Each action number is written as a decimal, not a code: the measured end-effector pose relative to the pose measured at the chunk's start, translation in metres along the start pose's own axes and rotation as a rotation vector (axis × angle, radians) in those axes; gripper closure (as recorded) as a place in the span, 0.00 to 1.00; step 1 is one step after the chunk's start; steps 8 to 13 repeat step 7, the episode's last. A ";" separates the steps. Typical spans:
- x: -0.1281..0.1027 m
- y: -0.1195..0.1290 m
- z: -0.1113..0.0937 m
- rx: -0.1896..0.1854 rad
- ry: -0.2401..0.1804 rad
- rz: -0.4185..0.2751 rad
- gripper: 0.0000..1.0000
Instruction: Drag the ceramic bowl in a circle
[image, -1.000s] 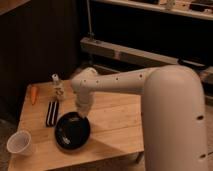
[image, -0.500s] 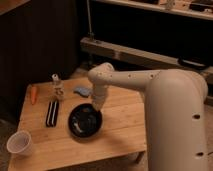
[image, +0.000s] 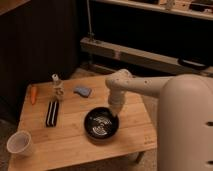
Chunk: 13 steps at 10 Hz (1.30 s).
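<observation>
The ceramic bowl (image: 101, 125) is a round, shallow, glossy black dish with pale reflections inside, resting on the wooden table (image: 70, 142) right of its middle. My white arm comes in from the right and bends down to the bowl's upper right rim. The gripper (image: 116, 111) sits at that rim, touching or just inside it. Its fingers are hidden behind the wrist.
A small translucent white cup (image: 19, 143) stands at the table's front left corner. A black rectangular item (image: 51, 113), a small bottle (image: 57, 88), an orange carrot-like object (image: 33, 93) and a blue sponge (image: 82, 91) lie along the back left. A dark shelf stands behind.
The bowl has slid to the right and slightly toward the back across the table, with the arm's wrist moving along with it. The cup and other items stayed put.
</observation>
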 end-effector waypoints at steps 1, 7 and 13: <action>0.016 -0.011 -0.002 0.013 0.009 0.021 0.86; 0.061 0.014 -0.024 0.098 0.047 -0.087 0.86; 0.061 0.014 -0.024 0.098 0.047 -0.087 0.86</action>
